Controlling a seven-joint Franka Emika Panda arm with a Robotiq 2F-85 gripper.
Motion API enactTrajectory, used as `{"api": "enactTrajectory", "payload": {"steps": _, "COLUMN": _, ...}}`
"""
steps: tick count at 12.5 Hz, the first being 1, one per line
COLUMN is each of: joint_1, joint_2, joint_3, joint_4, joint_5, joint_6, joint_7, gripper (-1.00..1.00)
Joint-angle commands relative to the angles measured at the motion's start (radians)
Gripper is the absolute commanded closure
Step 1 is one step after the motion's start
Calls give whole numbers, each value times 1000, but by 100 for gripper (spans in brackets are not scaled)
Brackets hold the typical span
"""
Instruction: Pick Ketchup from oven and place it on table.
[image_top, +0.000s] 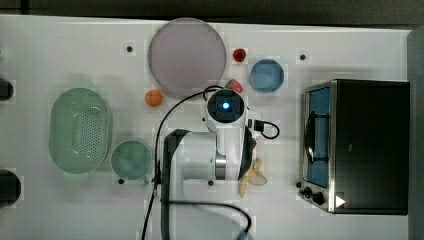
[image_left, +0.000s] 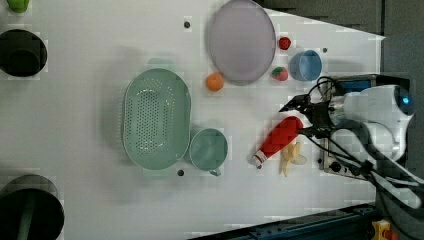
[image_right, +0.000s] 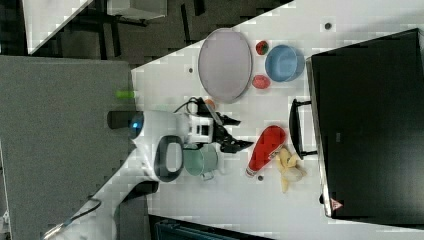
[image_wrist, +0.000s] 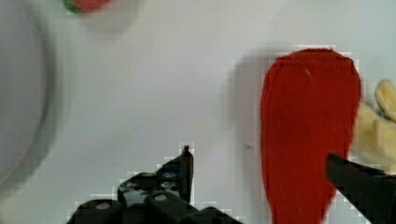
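One red Ketchup (image_left: 280, 137) bottle lies on the white surface (image_left: 90, 130) beside a banana (image_left: 292, 157), the tool (image_left: 305, 117) spread open above it, holding nothing

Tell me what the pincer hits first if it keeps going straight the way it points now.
Most likely the ketchup bottle lying on the white table: the open pincer points down with one finger over it. How high it stands above the bottle is unclear.
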Motion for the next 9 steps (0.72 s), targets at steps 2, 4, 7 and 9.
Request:
{"api": "enactTrajectory", "payload": {"steps": 2, "joint_1": 0, "joint_2": -272, "joint_3": 11, "joint_4": 190, "joint_5": 4, "joint_6": -217, "joint_7": 57, "gripper": -100}}
{"api": "enactTrajectory", "payload": {"steps": 4, "joint_1": 1, "joint_2": -332, "joint_3": 20, "joint_4": 311, "joint_5": 1, "joint_6": -366, "joint_7": 67, "gripper": -100}}
{"api": "enactTrajectory", "payload": {"steps": 7, "joint_1": -1, "joint_2": -361, "joint_3": 20, "joint_4": 493, "joint_5": -9, "joint_6": -573, "joint_7": 65, "gripper": -100}}
{"api": "enactTrajectory", "payload": {"steps": 9, "joint_1": -1, "joint_2": -363, "joint_3": 21, "joint_4": 569, "joint_5": -9, "joint_6": -712, "joint_7": 65, "gripper": -100}}
